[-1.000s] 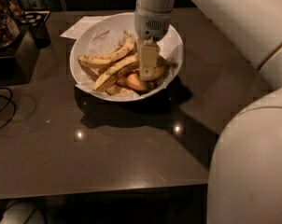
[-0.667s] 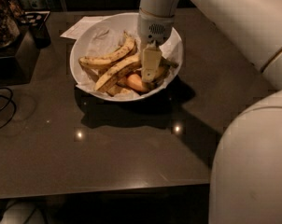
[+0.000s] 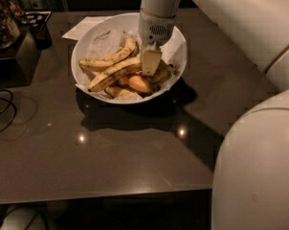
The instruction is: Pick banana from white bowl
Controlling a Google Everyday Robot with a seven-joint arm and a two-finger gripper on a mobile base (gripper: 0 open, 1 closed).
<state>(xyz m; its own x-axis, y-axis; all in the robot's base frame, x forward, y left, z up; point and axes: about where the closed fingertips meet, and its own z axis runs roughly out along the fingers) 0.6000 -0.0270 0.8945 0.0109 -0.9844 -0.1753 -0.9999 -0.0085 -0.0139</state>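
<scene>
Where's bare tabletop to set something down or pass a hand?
Widest bare patch: table between the white bowl and the near edge. A smaller one right of the bowl, bounded by the arm. Crowded: the bowl, where the gripper sits among bananas; left side has a dark box and cable.

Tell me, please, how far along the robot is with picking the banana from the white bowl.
Done, apparently: the approach, as the gripper sits low inside the wide glossy white bowl, at the right end of the long brown-speckled yellow banana. In hand: securing a grasp; whether it holds the banana cannot be seen. Left: the lift, since the banana lies in the bowl among the other fruit.
</scene>
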